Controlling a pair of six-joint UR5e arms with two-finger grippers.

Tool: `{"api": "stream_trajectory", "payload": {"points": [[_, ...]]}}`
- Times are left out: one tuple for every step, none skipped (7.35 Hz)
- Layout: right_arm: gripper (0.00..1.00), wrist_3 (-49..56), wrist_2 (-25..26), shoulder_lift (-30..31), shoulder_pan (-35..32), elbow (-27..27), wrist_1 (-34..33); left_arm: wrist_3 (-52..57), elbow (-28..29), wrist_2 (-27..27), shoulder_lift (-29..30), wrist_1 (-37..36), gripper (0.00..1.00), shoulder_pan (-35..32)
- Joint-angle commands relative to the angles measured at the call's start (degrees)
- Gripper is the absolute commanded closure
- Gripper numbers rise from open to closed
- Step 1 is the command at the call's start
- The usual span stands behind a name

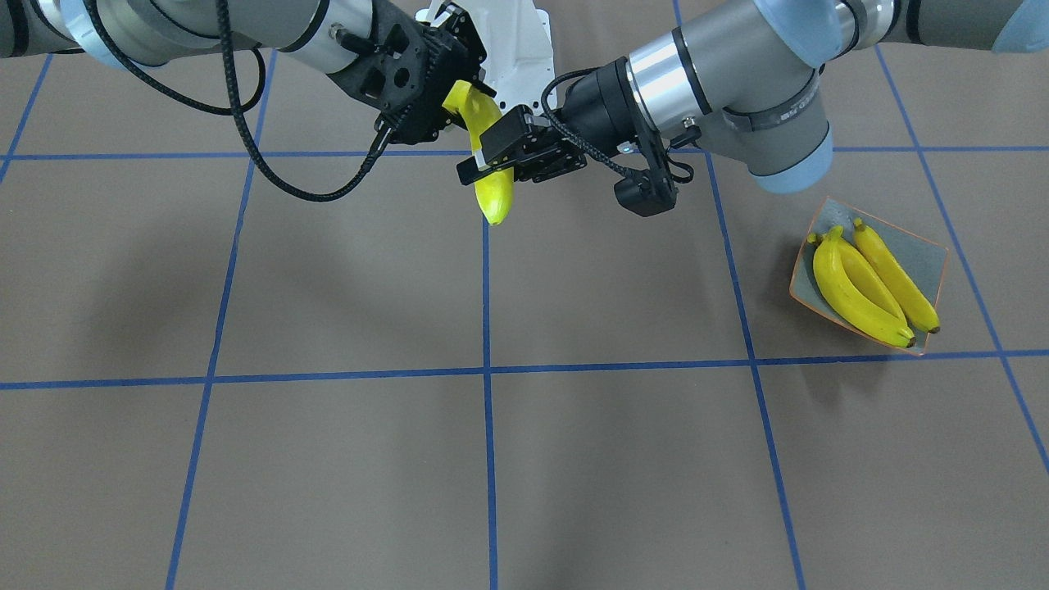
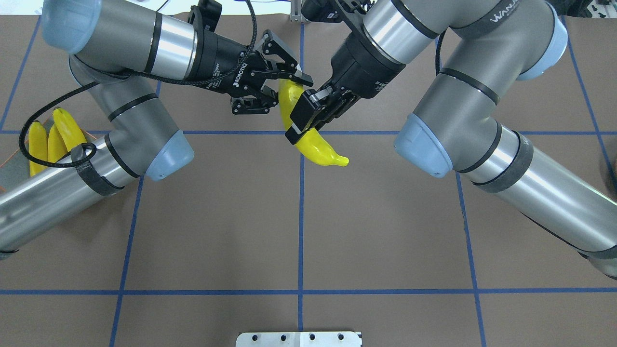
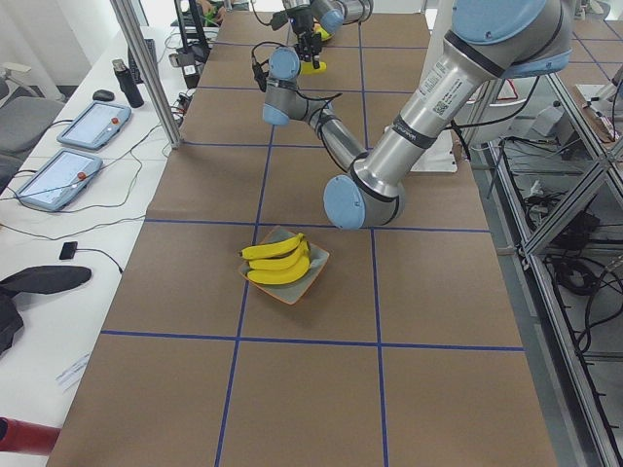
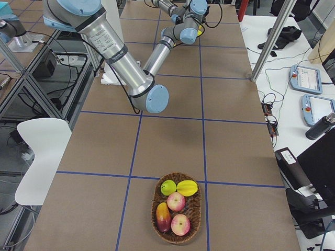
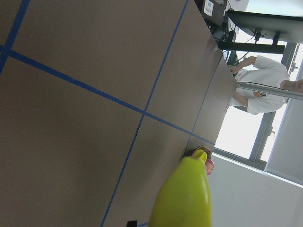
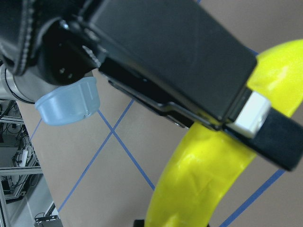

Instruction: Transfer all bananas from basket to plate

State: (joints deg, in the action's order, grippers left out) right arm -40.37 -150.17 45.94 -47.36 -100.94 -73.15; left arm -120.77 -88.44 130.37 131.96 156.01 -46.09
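Note:
One yellow banana (image 1: 494, 201) hangs in the air over the table's middle, near the robot's base. My right gripper (image 2: 301, 118) is shut on it; the banana (image 2: 320, 149) sticks out below the fingers. My left gripper (image 2: 288, 95) is open, with a finger on each side of the banana's middle. In the right wrist view one left finger lies across the banana (image 6: 199, 179). The banana also shows in the left wrist view (image 5: 184, 198). Three more bananas (image 1: 860, 287) lie side by side on the grey-green plate (image 1: 926, 254) on my left side.
A wicker basket (image 4: 153, 209) on my right side holds apples and other fruit, and no banana shows in it. The white robot base (image 1: 512, 41) stands behind the grippers. My left elbow (image 2: 164, 154) hangs close to the plate. Blue tape lines cross the brown table.

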Motion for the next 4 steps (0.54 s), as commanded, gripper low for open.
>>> {"api": "stream_trajectory", "payload": {"points": [[0.02, -2.0, 2.5, 1.5, 0.1, 0.4, 5.5, 0.0, -0.2, -0.1, 0.0, -0.1, 1.00, 0.0], [0.02, -2.1, 2.7, 1.8, 0.1, 0.4, 5.6, 0.0, -0.2, 0.0, -0.1, -0.1, 1.00, 0.0], [0.02, -2.1, 2.9, 2.0, 0.0, 0.4, 5.7, 0.0, -0.2, 0.0, -0.3, -0.1, 1.00, 0.0], [0.02, -2.2, 2.8, 3.0, -0.7, -0.1, 5.8, 0.5, -0.3, 0.1, -0.7, -0.1, 1.00, 0.0]]}}
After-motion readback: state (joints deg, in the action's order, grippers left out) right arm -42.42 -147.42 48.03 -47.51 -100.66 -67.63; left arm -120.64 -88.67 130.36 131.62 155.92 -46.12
